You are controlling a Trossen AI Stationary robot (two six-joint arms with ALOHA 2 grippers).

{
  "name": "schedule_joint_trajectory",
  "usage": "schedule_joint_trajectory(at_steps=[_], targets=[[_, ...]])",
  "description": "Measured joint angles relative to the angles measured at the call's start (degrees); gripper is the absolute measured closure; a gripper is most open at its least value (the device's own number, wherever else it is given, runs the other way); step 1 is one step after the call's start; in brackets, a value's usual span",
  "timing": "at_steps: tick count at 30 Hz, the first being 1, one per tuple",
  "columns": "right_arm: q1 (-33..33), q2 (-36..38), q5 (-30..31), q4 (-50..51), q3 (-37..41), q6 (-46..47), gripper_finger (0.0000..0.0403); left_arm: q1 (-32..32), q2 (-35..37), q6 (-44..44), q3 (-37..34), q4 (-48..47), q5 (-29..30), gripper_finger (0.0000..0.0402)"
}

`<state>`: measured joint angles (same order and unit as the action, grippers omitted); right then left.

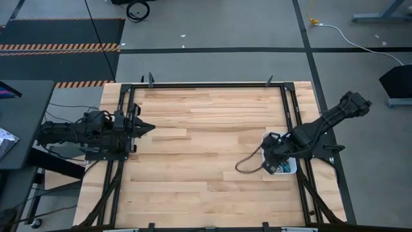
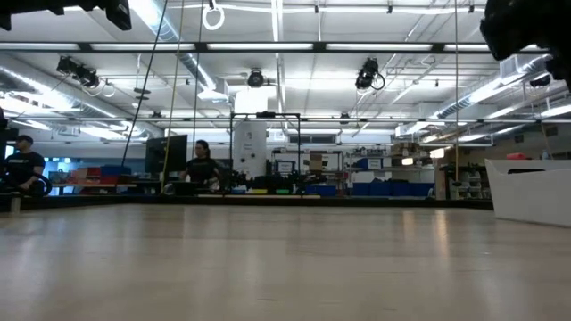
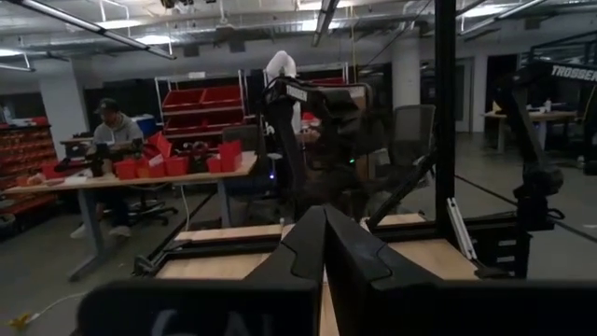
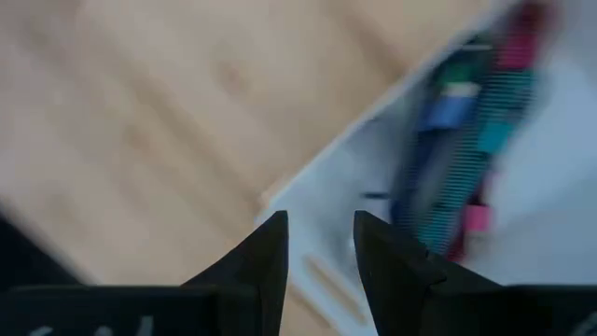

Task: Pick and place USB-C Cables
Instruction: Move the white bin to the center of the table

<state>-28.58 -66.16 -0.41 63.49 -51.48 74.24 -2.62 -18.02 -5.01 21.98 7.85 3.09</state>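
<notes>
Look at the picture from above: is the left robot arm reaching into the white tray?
No, the left gripper rests at the table's left edge; the right gripper is over the white tray.

I see a light wood plank surface (image 1: 206,129) inside a black frame (image 1: 212,85). On it, near the right edge, sits a white tray (image 1: 291,169), and a dark cable (image 1: 248,164) loops above the wood just left of it.
</notes>
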Motion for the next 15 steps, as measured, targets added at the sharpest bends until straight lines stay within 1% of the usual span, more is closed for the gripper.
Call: schedule_joint_trajectory(at_steps=[3,9,13,15], targets=[[1.5,0.2,2.1,4.1,0.0,5.3,0.0273,0.0,0.0,-0.1,0.0,0.6,0.0,0.0386],[5.7,-0.4,2.4,12.3,0.1,7.2,0.0273,0.0,0.0,-0.1,0.0,0.7,0.1,0.0386],[7.5,-1.2,2.7,11.2,0.2,7.2,0.0273,0.0,0.0,-0.1,0.0,0.4,0.1,0.0386],[8.1,-2.0,3.5,9.1,0.2,6.8,0.0273,0.0,0.0,0.1,0.0,0.2,0.1,0.0386]])
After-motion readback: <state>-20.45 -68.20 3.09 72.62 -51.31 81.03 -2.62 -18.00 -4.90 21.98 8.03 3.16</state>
